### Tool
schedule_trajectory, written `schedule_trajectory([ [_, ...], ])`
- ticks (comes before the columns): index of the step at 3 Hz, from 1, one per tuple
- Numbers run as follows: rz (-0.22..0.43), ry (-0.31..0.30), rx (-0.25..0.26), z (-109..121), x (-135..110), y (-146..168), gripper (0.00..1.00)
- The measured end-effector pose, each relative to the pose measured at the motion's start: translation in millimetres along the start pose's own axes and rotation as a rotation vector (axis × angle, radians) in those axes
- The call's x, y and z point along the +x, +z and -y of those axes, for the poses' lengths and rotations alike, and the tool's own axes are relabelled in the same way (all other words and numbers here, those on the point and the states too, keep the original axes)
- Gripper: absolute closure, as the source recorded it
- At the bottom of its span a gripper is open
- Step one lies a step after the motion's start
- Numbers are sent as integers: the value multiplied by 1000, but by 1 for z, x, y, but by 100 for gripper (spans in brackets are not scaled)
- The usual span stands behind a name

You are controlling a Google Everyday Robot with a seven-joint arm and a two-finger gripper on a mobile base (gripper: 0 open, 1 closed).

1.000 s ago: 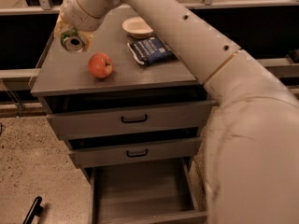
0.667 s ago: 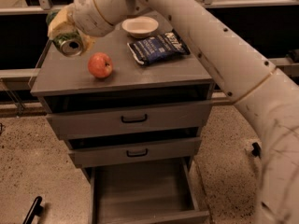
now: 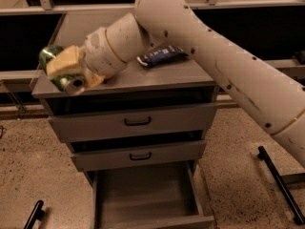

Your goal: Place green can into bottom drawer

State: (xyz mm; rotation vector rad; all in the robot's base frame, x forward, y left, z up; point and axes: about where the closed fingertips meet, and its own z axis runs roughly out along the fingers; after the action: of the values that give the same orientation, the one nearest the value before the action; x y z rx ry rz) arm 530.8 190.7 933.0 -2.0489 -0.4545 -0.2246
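My gripper (image 3: pixel 64 70) is at the left front corner of the cabinet top, shut on the green can (image 3: pixel 68 82). The can lies on its side in the yellowish fingers (image 3: pixel 65 61), its silver end facing the front, level with the cabinet's top edge. The bottom drawer (image 3: pixel 145 194) is pulled open below, with a plain grey interior and nothing in it. It sits below and to the right of the can. My arm sweeps in from the upper right across the cabinet top.
A dark blue snack bag (image 3: pixel 159 55) lies on the grey cabinet top (image 3: pixel 157 75). Two upper drawers with black handles (image 3: pixel 137 122) are slightly ajar. Black bars lie on the speckled floor at lower left (image 3: pixel 34 214) and right (image 3: pixel 280 185).
The gripper with the can has moved forward and down to the cabinet's left front edge. The arm now blocks the view; the apple and the bowl no longer show.
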Motion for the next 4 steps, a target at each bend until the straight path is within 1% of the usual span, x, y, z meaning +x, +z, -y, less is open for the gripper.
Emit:
schedule_trajectory([
  [1, 50, -37, -165, -40, -54, 9, 100],
  [2, 69, -34, -503, -118, -106, 10, 100],
  [3, 59, -9, -684, -165, -129, -4, 100],
  [4, 57, 7, -708, -179, -135, -5, 100],
])
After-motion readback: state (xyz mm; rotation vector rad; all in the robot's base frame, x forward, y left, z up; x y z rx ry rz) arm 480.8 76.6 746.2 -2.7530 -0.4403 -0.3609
